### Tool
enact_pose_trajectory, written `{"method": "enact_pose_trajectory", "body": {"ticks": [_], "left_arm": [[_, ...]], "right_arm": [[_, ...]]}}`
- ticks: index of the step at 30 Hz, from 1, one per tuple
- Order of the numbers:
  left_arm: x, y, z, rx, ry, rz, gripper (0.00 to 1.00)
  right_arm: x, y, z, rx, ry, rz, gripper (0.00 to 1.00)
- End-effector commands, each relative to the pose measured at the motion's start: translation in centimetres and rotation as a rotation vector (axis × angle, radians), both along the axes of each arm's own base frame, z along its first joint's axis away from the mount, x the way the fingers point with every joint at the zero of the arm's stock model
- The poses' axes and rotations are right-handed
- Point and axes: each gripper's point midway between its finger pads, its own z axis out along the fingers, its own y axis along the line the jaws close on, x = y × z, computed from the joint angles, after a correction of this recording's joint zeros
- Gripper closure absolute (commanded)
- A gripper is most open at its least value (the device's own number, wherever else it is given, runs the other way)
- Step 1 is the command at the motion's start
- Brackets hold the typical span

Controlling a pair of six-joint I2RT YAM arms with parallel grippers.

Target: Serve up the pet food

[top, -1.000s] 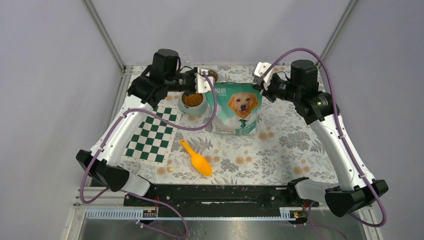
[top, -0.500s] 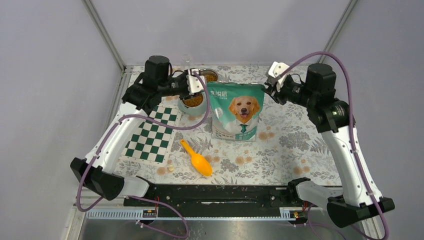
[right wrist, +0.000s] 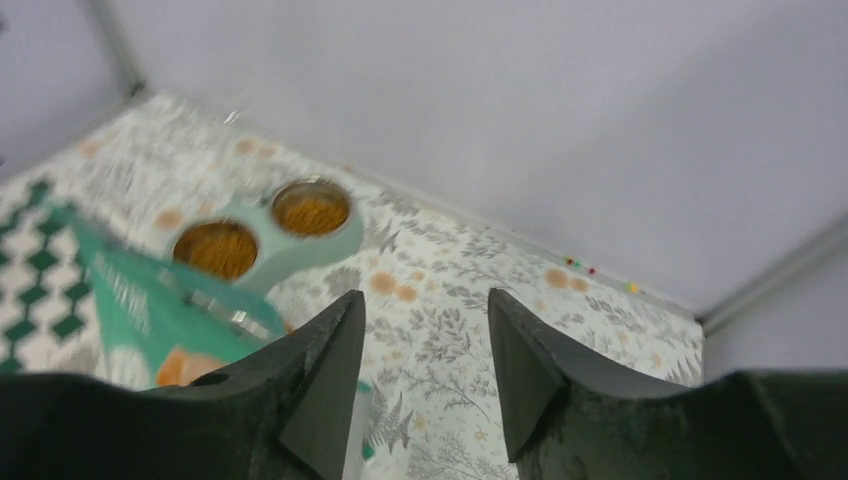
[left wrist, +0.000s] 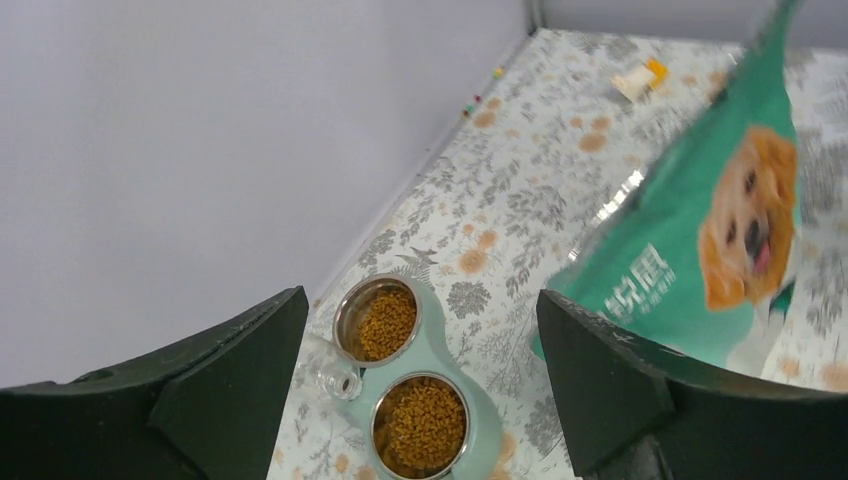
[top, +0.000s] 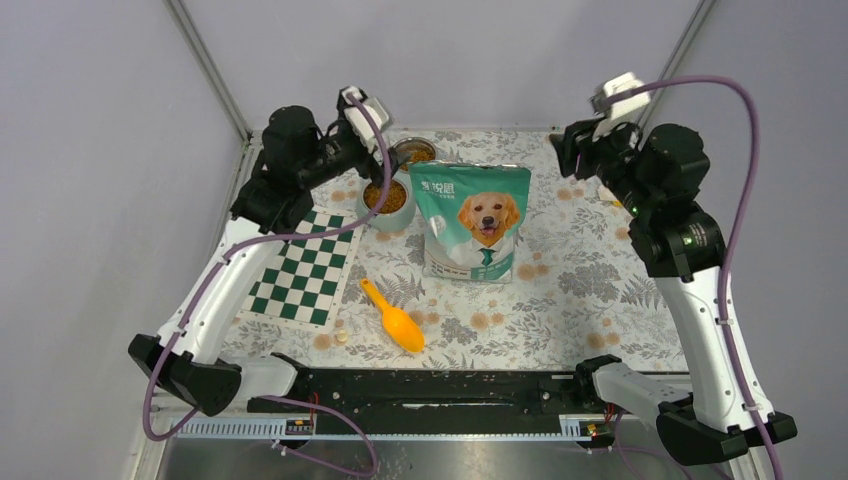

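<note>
Both arms are up off the bench (top: 600, 290), one on either side of the far end. The left gripper (left wrist: 422, 310) is spread wide with nothing between its fingers. It looks down over the pale green double feeder (left wrist: 470, 392). The right gripper (right wrist: 425, 300) is about half open and empty too, hanging high near the far right corner.

The teal-and-white stand-up pouch with the golden dog printed on it (top: 470, 222) stands upright on its own in the middle of the floral bench, just right of the feeder and clear of both grippers. The small orange-brown kibble (left wrist: 418, 424) is sitting in both steel bowls of the feeder, and each bowl looks decently filled.

An orange plastic scoop (top: 394, 316) lies flat in front of the pouch, toward the near edge. A green-and-white checkered mat (top: 303, 268) lies flat on the left side, just beside the feeder.
</note>
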Motion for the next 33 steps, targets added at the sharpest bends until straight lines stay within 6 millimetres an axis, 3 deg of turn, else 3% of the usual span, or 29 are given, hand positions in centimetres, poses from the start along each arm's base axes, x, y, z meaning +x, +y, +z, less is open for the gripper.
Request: {"method": "enact_pose_trajectory", "body": {"ticks": [1, 4, 8, 9, 11, 14, 20, 26, 33], "left_arm": [[0.0, 3.3, 6.0, -0.226, 0.066, 0.234, 0.13], [0.3, 4.4, 6.1, -0.301, 0.126, 0.319, 0.10], [-0.5, 4.1, 5.9, -0.338, 0.165, 0.287, 0.01], [-0.8, 3.7, 6.2, -0.344, 0.170, 0.262, 0.01], [-1.2, 3.2, 6.5, -0.337, 0.183, 0.224, 0.01], [-1.5, 2.2, 7.0, -0.319, 0.249, 0.178, 0.01], [-1.2, -0.5, 6.3, -0.289, 0.275, 0.038, 0.01], [-1.9, -3.0, 4.9, -0.235, 0.259, -0.129, 0.01], [-1.3, -5.2, 2.2, -0.145, 0.255, -0.236, 0.02]], "right_arm": [[1.1, -5.7, 6.3, 0.326, -0.083, -0.389, 0.41], [0.8, -6.3, 6.1, 0.354, -0.079, -0.427, 0.31], [0.6, -4.7, 5.1, 0.318, -0.075, -0.326, 0.33], [0.5, -3.9, 5.0, 0.274, -0.067, -0.277, 0.33], [-0.3, -0.2, 4.4, 0.196, -0.005, -0.056, 0.32], [-4.1, 5.2, 3.2, 0.097, 0.075, 0.345, 0.29], [-6.6, 9.1, 2.0, 0.090, 0.168, 0.666, 0.23], [-3.6, 9.7, -0.7, 0.040, 0.294, 0.618, 0.25], [-2.6, 11.1, -4.1, -0.115, 0.380, 0.641, 0.26]]}}
